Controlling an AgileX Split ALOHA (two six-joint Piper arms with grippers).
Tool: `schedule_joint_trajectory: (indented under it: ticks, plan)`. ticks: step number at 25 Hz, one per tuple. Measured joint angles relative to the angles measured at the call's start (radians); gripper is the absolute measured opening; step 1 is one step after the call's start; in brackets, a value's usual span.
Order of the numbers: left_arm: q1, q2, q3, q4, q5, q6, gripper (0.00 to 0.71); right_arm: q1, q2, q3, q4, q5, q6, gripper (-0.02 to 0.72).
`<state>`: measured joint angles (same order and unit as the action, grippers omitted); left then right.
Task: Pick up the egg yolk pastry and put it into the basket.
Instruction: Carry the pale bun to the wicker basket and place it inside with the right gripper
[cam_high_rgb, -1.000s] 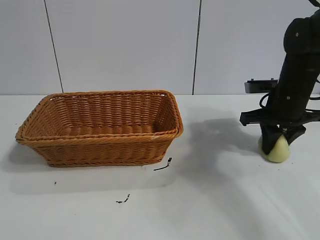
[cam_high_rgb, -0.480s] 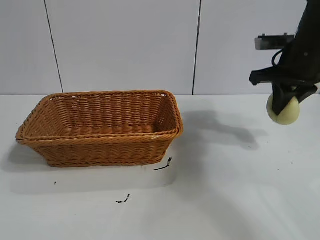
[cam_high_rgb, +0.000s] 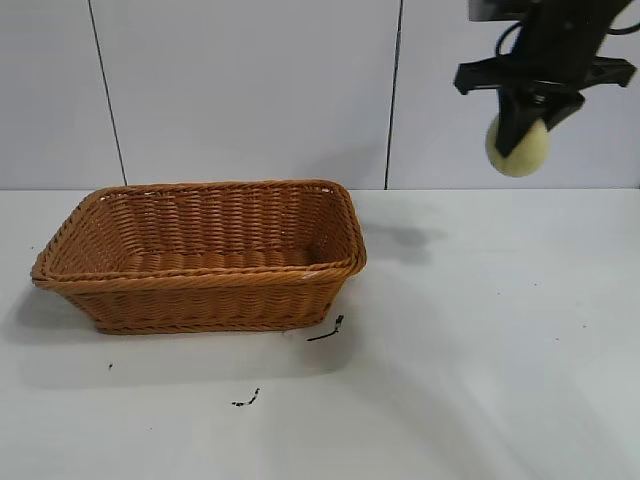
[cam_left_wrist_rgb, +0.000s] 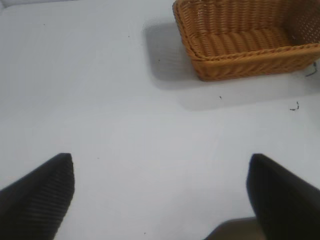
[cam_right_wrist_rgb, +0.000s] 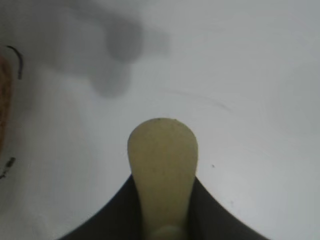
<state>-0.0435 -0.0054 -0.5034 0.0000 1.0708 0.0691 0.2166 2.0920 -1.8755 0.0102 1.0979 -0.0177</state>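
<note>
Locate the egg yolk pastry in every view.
Exterior view: egg yolk pastry in the right pincer, high above the table, right of the basket.
Left wrist view: not in it.
Right wrist view: between the fingers.
Shared landmark: the basket.

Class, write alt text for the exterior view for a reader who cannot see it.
The right tool holds the egg yolk pastry high in the air, right of the basket. The empty wicker basket sits on a white table.
</note>
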Motion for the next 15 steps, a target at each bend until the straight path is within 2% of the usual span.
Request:
schedule_joint_trajectory:
  ticks: [4,8,11,15]
  plan:
    - [0.0,0.0,0.0,0.0,0.0,0.0,0.696,0.109,0.114,-0.193,0.0,0.082,0.007,0.096]
    - [0.0,0.0,0.0,0.0,0.0,0.0,0.696,0.223,0.188,-0.326,0.0,0.105,0.018,0.095]
    - [0.0,0.0,0.0,0.0,0.0,0.0,0.696,0.315,0.222,-0.374,0.0,0.092,0.018,0.094]
    - [0.0,0.0,0.0,0.0,0.0,0.0,0.696,0.399,0.27,-0.378,0.002,0.008,0.031,0.094]
